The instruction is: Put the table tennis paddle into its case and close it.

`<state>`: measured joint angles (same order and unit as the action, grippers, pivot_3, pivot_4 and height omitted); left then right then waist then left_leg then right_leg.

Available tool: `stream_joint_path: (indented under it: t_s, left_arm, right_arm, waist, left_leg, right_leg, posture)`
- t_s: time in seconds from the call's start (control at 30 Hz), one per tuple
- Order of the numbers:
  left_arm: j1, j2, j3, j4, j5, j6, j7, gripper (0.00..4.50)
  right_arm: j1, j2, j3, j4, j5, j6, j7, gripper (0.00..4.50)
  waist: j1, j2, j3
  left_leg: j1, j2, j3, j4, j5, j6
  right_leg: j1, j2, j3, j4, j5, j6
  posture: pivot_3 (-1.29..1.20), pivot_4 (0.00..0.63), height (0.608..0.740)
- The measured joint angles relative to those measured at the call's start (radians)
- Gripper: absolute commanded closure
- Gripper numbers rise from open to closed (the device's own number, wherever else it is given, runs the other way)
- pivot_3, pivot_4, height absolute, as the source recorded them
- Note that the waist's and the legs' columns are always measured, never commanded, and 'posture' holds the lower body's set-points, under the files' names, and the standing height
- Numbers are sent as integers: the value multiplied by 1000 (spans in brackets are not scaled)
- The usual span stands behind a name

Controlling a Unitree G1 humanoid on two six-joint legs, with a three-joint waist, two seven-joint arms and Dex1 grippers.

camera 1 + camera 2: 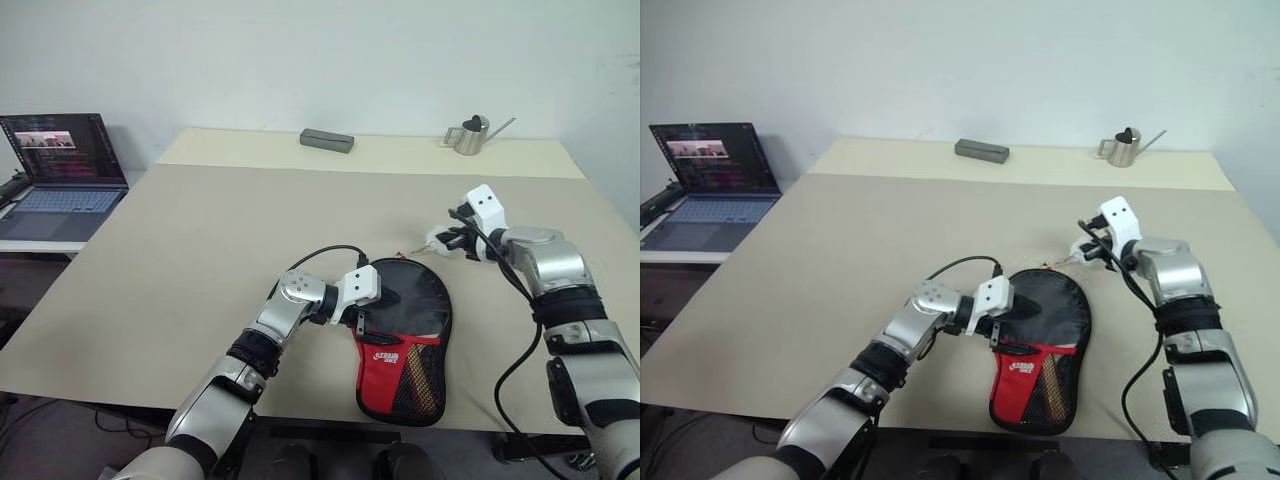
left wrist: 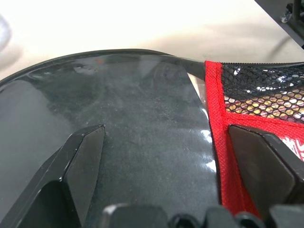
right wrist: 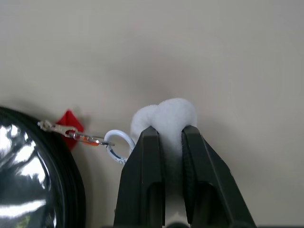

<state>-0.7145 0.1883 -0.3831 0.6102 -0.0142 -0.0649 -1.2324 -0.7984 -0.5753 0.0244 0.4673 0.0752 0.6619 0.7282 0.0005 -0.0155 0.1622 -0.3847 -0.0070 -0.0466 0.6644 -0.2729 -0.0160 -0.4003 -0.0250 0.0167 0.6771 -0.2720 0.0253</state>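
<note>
Pom-pom half hidden between right gripper fingers; case cut off by frame edge; paddle possibly inside

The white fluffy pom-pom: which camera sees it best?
The right wrist view: the white fluffy pom-pom sits close up, pinched between the right gripper's black fingers. Both eye views show a tiny white bit there.

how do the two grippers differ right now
The left gripper is open, fingers spread over the black top of the case; the right gripper is shut on the white pom-pom. The left sits on the case, the right hangs beside its rim. Both have black fingers.
</note>
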Motion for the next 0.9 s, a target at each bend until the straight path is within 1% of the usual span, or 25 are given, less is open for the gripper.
stream_joint_path:
  t_s: [0.2,0.3,0.47,0.63,0.77,0.9]
  left_arm:
    - [-9,-9,-4,31,1,-9,2,0]
    - [-17,-15,-6,47,2,-13,3,0]
    - [-28,-18,-19,63,3,-30,12,0]
    - [-30,-19,-27,63,3,-32,14,0]
    - [-29,-18,-32,62,3,-33,18,0]
    - [-29,-18,-41,62,3,-33,19,0]
  right_arm:
    - [119,-53,-5,-202,33,99,10,4385]
    - [168,-79,-6,-298,57,145,11,4386]
    - [229,-136,-17,-402,76,196,13,4386]
    - [309,-220,-66,-530,126,261,37,4386]
    - [417,-291,-123,-615,168,306,58,4398]
    - [534,-352,-165,-693,204,328,83,4404]
  waist:
    - [0,1,-1]
    - [1,1,-1]
    - [3,2,-3]
    - [6,1,-4]
    - [8,1,-5]
    - [9,0,-5]
  left_leg:
    - [7,0,-4,0,0,0]
    - [7,-1,-5,0,0,0]
    - [7,-1,-8,-1,0,0]
    - [7,-1,-8,-1,-1,2]
    - [7,0,-8,-1,-2,3]
    - [11,0,-8,-2,-3,4]
  right_leg:
    - [11,0,-2,-5,0,0]
    - [13,0,-2,-7,0,0]
    - [16,0,-4,-12,0,1]
    - [17,0,-4,-14,1,2]
    - [17,0,-3,-15,0,2]
    - [22,0,-4,-17,-1,4]
  posture:
    - [0,150,740]
    - [0,150,740]
    - [0,150,740]
    - [0,150,740]
    - [0,150,740]
    - [0,150,740]
